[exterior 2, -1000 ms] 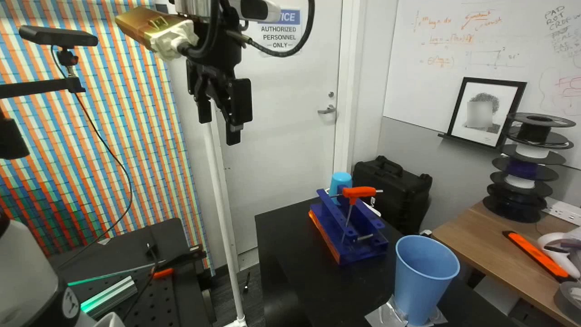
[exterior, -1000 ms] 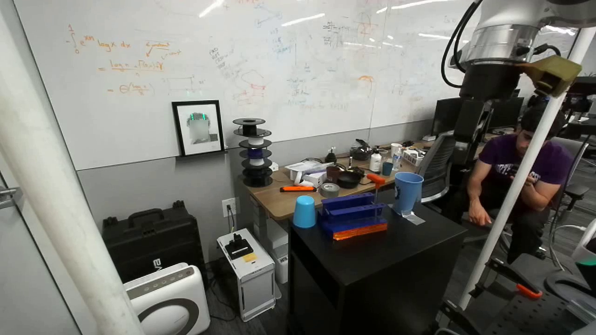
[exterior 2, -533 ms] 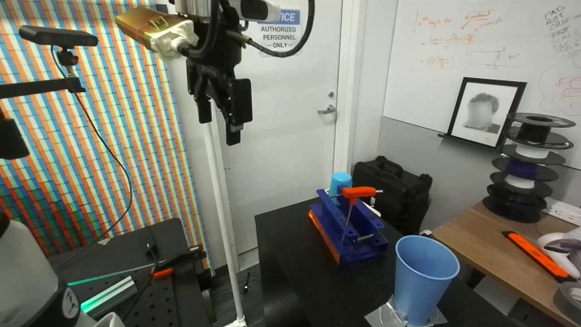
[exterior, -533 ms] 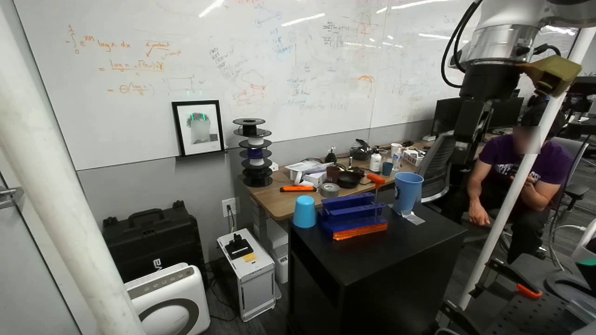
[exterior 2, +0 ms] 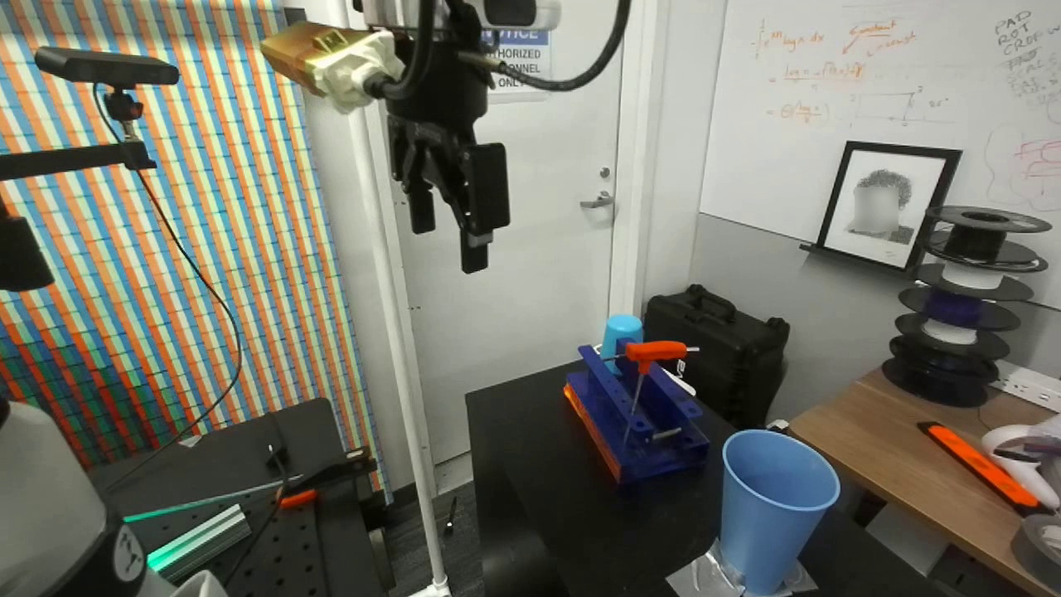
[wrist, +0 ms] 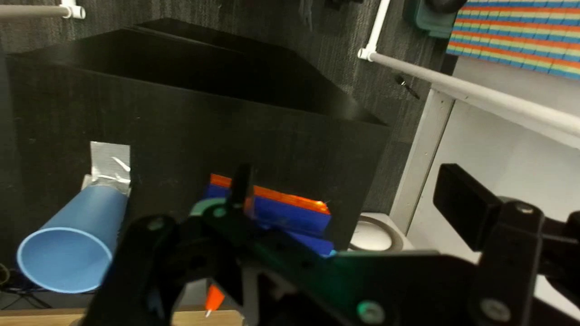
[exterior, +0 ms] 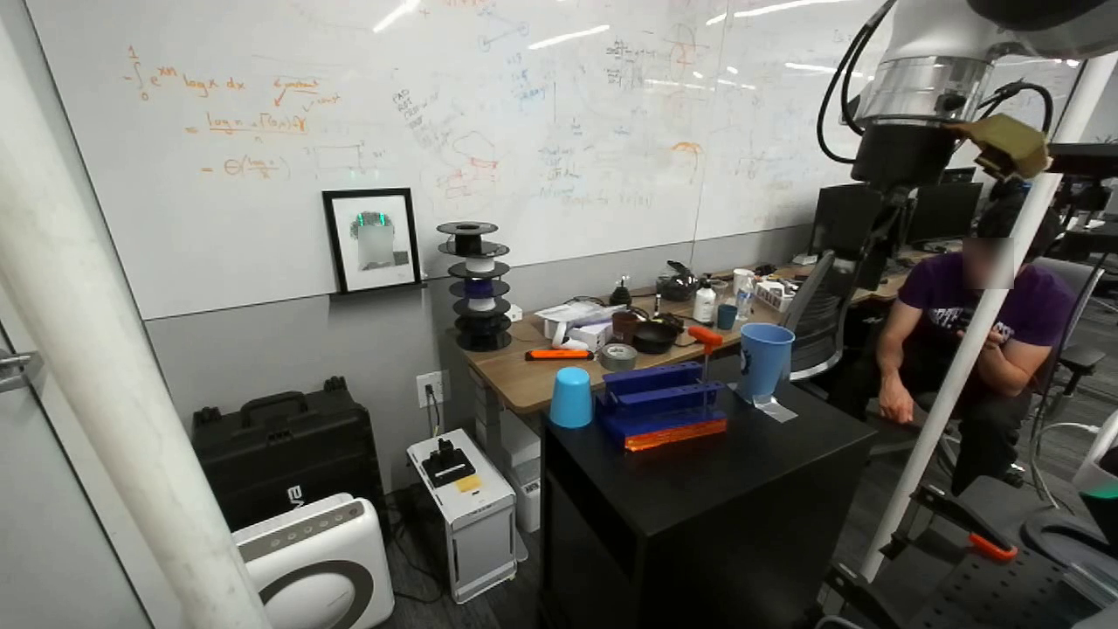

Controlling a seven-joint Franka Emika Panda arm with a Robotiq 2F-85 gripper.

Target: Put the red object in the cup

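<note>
Black cabinet [exterior: 751, 459] has the claw [exterior 2: 448, 242] hanging higher than its top, and I can see the fingers [wrist: 464, 206] spread wide apart. On the cabinet: blue rack [exterior 2: 617, 398] and, near it, the upright blue cup [exterior 2: 771, 526], taped at its base. Red T-handle tool [exterior 2: 656, 351] stands in the rack at the end by the cup, lower than the claw and well apart from its fingers.

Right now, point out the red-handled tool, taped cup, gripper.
Red-handled tool [exterior 2: 656, 351], in an exterior view: handle.
Taped cup [wrist: 94, 213], in the wrist view: outer wall.
Gripper [exterior 2: 448, 239], in an exterior view: between fingertips.
</note>
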